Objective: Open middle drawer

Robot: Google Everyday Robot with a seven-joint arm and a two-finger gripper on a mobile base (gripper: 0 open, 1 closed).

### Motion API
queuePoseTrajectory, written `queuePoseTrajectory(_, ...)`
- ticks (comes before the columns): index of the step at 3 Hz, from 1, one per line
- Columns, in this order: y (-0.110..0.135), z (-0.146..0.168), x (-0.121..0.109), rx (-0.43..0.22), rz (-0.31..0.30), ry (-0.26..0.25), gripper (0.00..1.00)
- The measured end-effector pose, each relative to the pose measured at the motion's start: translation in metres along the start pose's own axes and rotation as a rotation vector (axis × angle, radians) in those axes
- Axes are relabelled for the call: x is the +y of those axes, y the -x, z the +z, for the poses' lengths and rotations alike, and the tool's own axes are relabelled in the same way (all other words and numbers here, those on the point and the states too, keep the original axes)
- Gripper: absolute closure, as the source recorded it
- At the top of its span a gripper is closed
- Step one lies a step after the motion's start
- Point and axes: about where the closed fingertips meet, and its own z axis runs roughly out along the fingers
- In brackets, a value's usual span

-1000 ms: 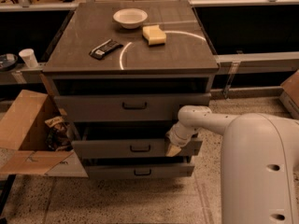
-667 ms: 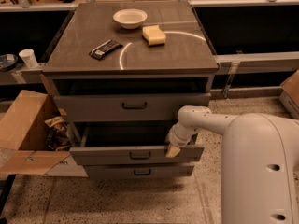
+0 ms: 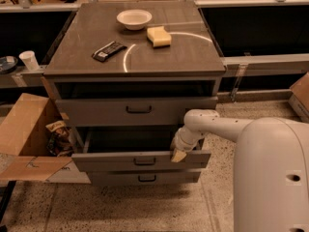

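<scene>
- Middle drawer (image 3: 106,162): second of three in the grey cabinet, standing pulled out ahead of the top drawer (image 3: 96,111) and bottom drawer (image 3: 111,178); dark interior exposed.
- Gripper (image 3: 178,155): at the upper edge of the middle drawer's front panel, right of its black handle (image 3: 145,161); whether it is wide or narrow cannot be told.
- Surface (image 3: 169,59): carries a white bowl (image 3: 134,18), a yellow sponge (image 3: 159,36) and a flat black item (image 3: 109,51).
- Cardboard box (image 3: 21,129): open, on the floor just left of the cabinet.
</scene>
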Motion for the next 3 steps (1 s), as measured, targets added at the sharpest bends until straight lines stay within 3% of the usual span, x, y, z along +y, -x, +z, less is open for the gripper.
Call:
queuePoseTrajectory(2, 0.0000, 0.0001, 0.0001, 0.000, 0.000, 0.000, 0.06)
queuePoseTrajectory(3, 0.0008, 0.0001, 0.0060, -0.002, -0.004, 0.012, 0.00)
